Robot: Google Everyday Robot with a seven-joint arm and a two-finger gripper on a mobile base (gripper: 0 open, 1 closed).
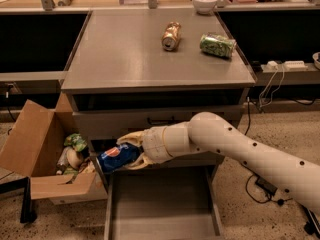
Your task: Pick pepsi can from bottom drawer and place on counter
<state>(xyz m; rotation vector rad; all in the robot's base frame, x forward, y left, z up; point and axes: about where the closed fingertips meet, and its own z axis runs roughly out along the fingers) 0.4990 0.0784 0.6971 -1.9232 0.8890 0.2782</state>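
A speckled floor, a dark recess on either side and a pale ledge behind frame the grey cabinet in the middle of the room. The pepsi can [118, 157] lies on its side in the air, below the front edge of the desk [125, 54] and toward its front left corner, over the left wall of the open bottom drawer [162, 209]. The hand [121, 153] is clamped on it, one pale finger above and one below. The drawer floor beneath is bare. The white arm [240, 154] reaches in from the right, under the front right corner.

The lift is still under way; the can has yet to rise past the front edge. That edge overhangs, so a straight climb would likely strike can or wrist against it. The can's rounded side may also roll in the grip, and a drop here could land it in the cardboard box [30, 139] just left. On top, a gold can [171, 35] and a green can [217, 45] lie near the back right corner; setting down near the front left corner avoids them.
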